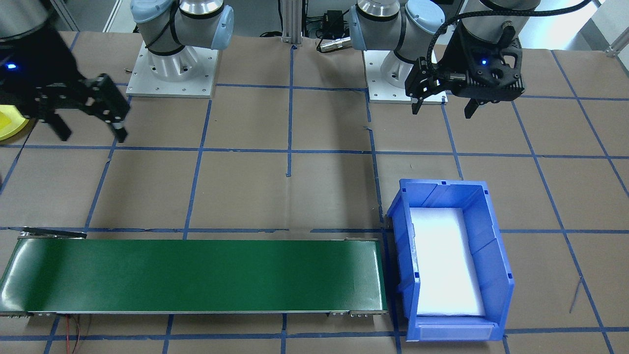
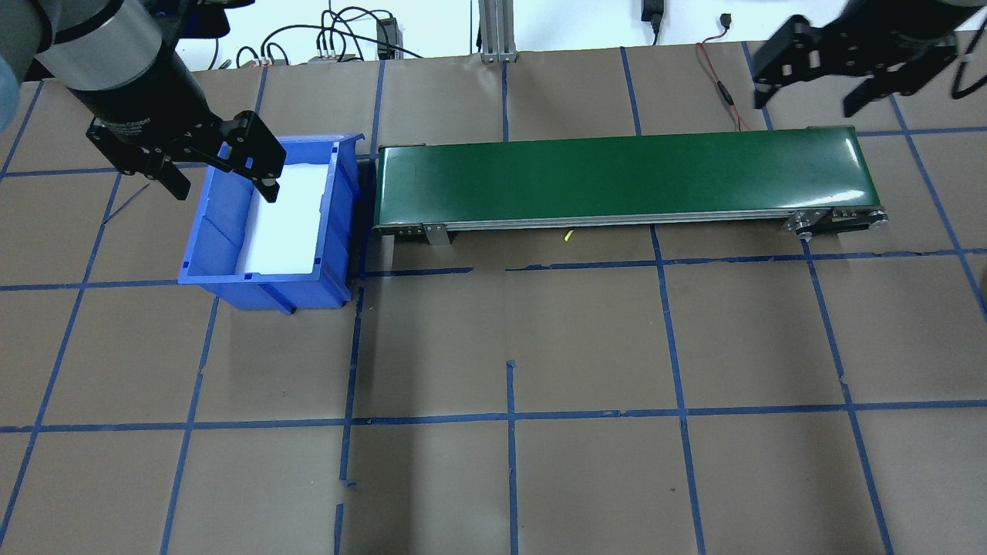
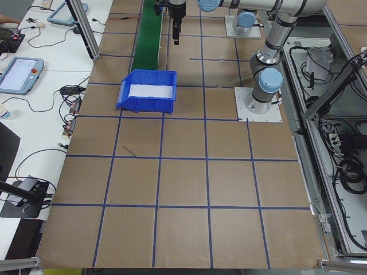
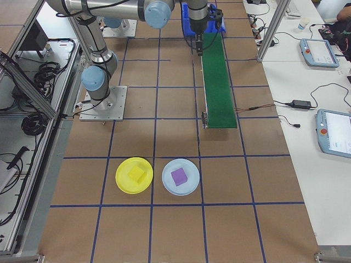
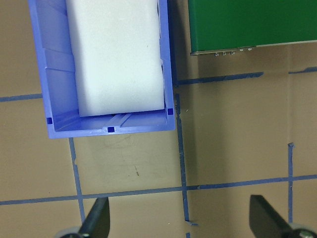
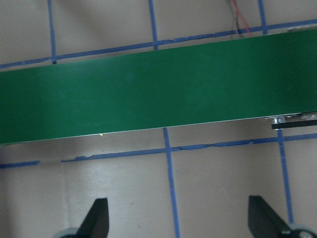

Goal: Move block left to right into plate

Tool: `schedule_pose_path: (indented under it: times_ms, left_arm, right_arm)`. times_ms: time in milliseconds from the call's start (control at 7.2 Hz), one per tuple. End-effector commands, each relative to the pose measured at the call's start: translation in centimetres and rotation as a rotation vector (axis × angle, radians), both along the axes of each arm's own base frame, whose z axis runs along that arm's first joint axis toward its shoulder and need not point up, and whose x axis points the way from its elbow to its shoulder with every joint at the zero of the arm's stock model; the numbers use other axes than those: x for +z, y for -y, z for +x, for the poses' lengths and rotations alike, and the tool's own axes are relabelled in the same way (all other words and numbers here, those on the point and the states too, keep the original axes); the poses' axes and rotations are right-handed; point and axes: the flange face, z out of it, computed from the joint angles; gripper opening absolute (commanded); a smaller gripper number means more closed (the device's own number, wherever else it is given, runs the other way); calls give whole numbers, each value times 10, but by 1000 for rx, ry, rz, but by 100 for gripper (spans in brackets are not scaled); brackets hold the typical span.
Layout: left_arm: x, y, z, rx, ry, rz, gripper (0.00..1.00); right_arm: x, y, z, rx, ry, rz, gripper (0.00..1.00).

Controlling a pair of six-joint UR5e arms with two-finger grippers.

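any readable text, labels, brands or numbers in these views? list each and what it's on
Left gripper: faint print on the black wrist body above it, too small and blurred to read.
Handheld pendants on the side table: their screens and labels are too small to read.
Blue bin, green conveyor, plates: no markings visible.

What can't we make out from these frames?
- Yellow plate: front-facing view shows only a sliver, cut by the left edge and the right gripper.
- Blue bin: overhead view, the left gripper hides part of its far end.
- Yellow block: right side view only, too small for detail.
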Motion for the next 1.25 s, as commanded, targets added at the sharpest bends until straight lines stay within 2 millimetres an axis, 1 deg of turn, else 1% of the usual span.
schedule_pose_path:
  times_ms: [0, 139, 278, 417, 556, 694, 833, 1111]
  left_arm:
    - [-1, 0, 1, 3, 1, 1, 100]
    - [-1, 0, 1, 0, 2, 1, 100]
    - [-1, 0, 0, -2, -1, 0, 100]
    - [-2, 0, -1, -2, -1, 3, 100]
    - [-1, 0, 0, -2, -1, 0, 100]
    - [-2, 0, 0, -2, -1, 3, 100]
    - [-2, 0, -1, -3, -1, 1, 100]
    - [-2, 0, -1, -3, -1, 1, 100]
  right_arm:
    - [-13, -29, 104, -45, 26, 13, 100]
    - [-13, -29, 103, -39, 24, 27, 100]
    - [-16, -31, 99, -33, 22, 76, 100]
    - [-15, -36, 97, -10, 15, 141, 100]
    - [-12, -40, 94, 54, -9, 193, 100]
    - [-2, -32, 75, 91, -13, 184, 100]
    - [2, -26, 59, 74, -12, 172, 100]
    - [0, -30, 59, 73, -10, 162, 100]
